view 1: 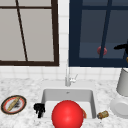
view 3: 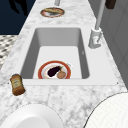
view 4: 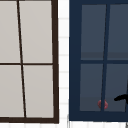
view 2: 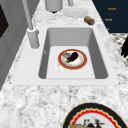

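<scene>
Two black hands float by a kitchen sink.
- Front view: the left hand (view 1: pixel 39 109) hangs at the left edge of the sink (view 1: pixel 67 94). Its fingers droop down loose and hold nothing. The right hand (view 1: pixel 123 47) is high up by the dark window (view 1: pixel 90 30). I cannot tell if it is loose or closed. A big red ball (view 1: pixel 67 115) sits low in front of the sink.
- Left side view: the round dish (view 2: pixel 85 59) lies flat on the sink floor with dark food (view 2: pixel 73 56) on it. I think it is hard, smooth and easy to break. The rim looks like the best place to hold. If it tips, the food may slide off. The tap (view 2: pixel 33 37) stands well off to the side.
- Right side view: the left hand shows at the far end, near a counter plate (view 3: pixel 52 12). The steep sink walls stand around the dish. A brown bottle (view 3: pixel 17 84) lies on the near counter, beside a white plate (view 3: pixel 30 117).
- Upper view: the right hand is near a small red round thing behind the glass.
</scene>
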